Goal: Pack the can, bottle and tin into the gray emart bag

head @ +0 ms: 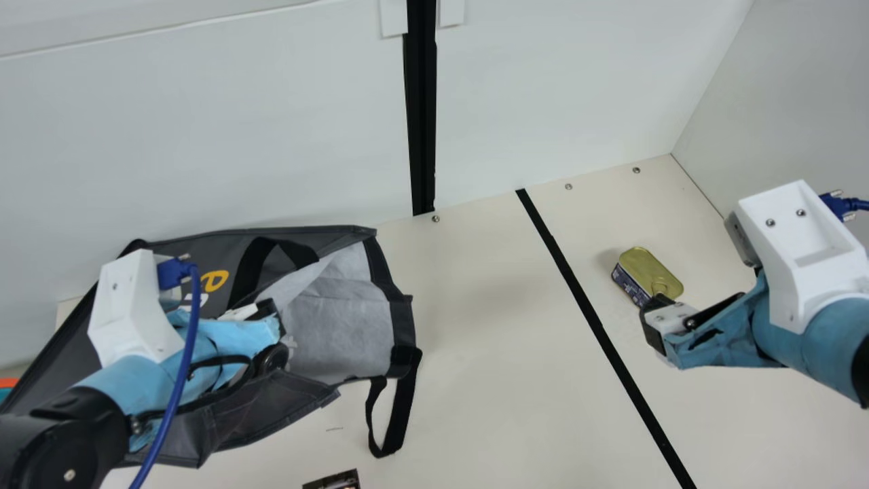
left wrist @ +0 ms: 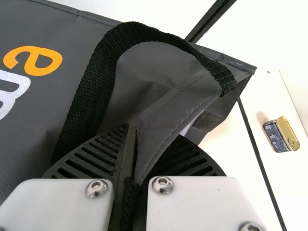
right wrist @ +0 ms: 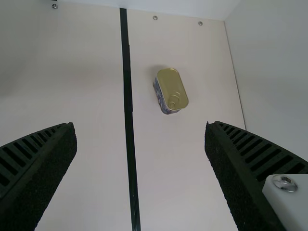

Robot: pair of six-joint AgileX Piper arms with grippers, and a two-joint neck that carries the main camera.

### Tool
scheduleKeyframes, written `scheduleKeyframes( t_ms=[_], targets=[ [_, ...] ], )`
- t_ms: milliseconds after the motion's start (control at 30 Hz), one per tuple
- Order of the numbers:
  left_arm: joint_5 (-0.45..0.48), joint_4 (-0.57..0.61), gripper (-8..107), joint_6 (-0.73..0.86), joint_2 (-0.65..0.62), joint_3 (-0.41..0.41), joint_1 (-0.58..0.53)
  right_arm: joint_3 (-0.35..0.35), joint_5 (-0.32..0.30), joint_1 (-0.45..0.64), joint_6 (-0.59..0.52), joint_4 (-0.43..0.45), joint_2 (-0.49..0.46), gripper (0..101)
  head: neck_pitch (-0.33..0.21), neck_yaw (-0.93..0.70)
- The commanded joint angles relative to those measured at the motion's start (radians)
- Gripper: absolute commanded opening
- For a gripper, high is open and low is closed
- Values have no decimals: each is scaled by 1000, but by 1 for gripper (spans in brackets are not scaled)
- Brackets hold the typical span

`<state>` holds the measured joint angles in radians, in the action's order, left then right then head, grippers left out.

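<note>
Cream table (head: pixel 475 326) bears the tin (head: pixel 643 273) beyond the open right pincer (head: pixel 655 305).

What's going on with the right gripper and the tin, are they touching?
Apart. The right wrist view shows the right gripper open, with a stretch of table visible between both fingers and the tin.

Tin (head: pixel 645 266): gold lid with a pull ring, dark blue side with pale print. Bag (head: pixel 254 414): dark gray exterior, pale gray lining (head: pixel 339 319), black straps (head: pixel 405 407), orange and white lettering (left wrist: pixel 52 60). Table (head: pixel 475 353): cream, with one black stripe (head: pixel 592 314).
</note>
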<state>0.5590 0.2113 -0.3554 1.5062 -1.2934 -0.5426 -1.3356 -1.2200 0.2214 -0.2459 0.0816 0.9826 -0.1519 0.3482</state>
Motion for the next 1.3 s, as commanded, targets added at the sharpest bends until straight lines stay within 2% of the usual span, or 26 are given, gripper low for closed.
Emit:
scheduleKeyframes(
  t_ms=[0,600,1267],
  targets=[
    [0,0,10,0,0,0,0,-4,0,-2,2,6,5,91,-23,1],
    [0,0,10,0,0,0,0,-82,2,-13,15,47,95,91,-23,1],
    [0,0,10,0,0,0,0,-73,98,62,-70,-6,220,91,-23,1]
  ],
)
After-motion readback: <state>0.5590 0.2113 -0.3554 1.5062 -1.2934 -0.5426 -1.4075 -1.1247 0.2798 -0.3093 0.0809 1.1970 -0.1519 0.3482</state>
